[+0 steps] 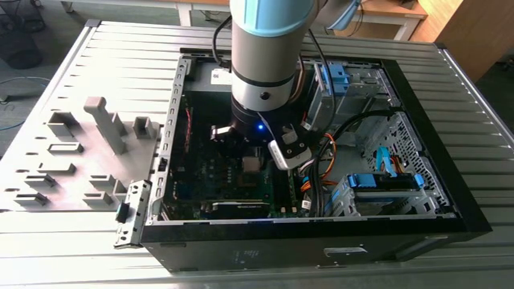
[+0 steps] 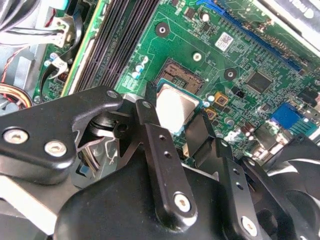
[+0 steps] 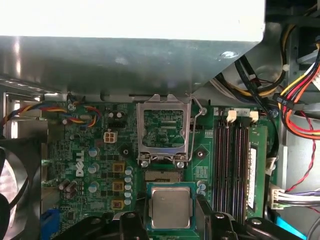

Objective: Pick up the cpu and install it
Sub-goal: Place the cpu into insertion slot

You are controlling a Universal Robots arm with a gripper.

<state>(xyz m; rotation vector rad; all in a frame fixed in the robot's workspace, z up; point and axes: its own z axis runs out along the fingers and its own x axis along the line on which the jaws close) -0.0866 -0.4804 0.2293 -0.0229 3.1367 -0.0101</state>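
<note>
The cpu (image 3: 171, 206) is a small square chip with a silver-grey top and a green rim. It sits between the two black fingers (image 3: 128, 220) of my gripper (image 3: 171, 218), which is shut on it. In the second wrist view the cpu (image 2: 175, 106) hangs just beside the bare dark socket (image 2: 181, 77) on the green motherboard (image 2: 260, 55). The socket's metal lid (image 3: 164, 127) stands flipped open, with the socket (image 3: 162, 175) below it uncovered. In the exterior view my gripper (image 1: 252, 161) is low inside the open computer case (image 1: 449, 180), over the motherboard.
Memory slots (image 3: 235, 165) run beside the socket, and bundled cables (image 3: 295, 100) hang near the case wall. A fan (image 3: 12, 185) sits at one board edge. Blue drive brackets (image 1: 384, 182) fill the case's side on the exterior view's right. A grey fixture tray (image 1: 88, 156) lies at its left.
</note>
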